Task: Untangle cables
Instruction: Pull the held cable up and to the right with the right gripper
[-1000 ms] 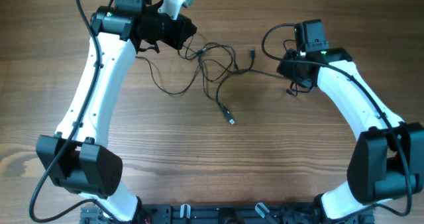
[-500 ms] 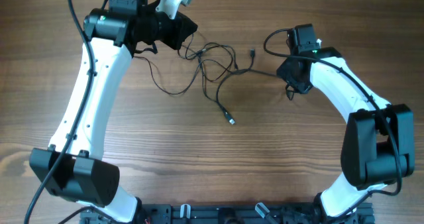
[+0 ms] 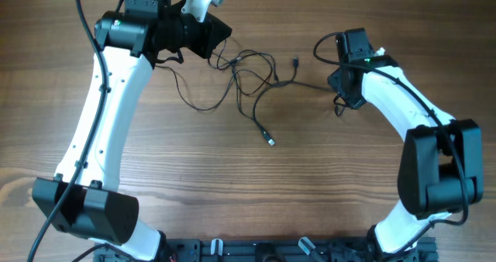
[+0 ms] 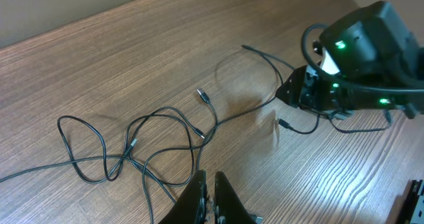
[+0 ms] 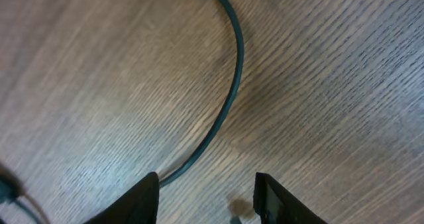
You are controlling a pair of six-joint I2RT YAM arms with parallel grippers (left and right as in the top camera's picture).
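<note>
Overhead view: the cables lie on the wooden surface toward its far edge, between the two arms. They are very thin black wires, crossed over one another in a loose knot of overlapping loops. One strand runs out of the knot toward the near side and ends in a silver-tipped plug. A small dark plug sits just beside the knot on the right arm's side, and another thin strand stretches from the knot to the right tool. A wide loop sags out on the left arm's side, below the left tool. From the left wrist, the left tool has its fingers pressed together. A wire from the tangle leads right up to their tips, though whether it is pinched cannot be told. From the right wrist, the right tool hangs close over the surface with its fingers apart and nothing between them. A dark strand curves across the wood just ahead of it.
</note>
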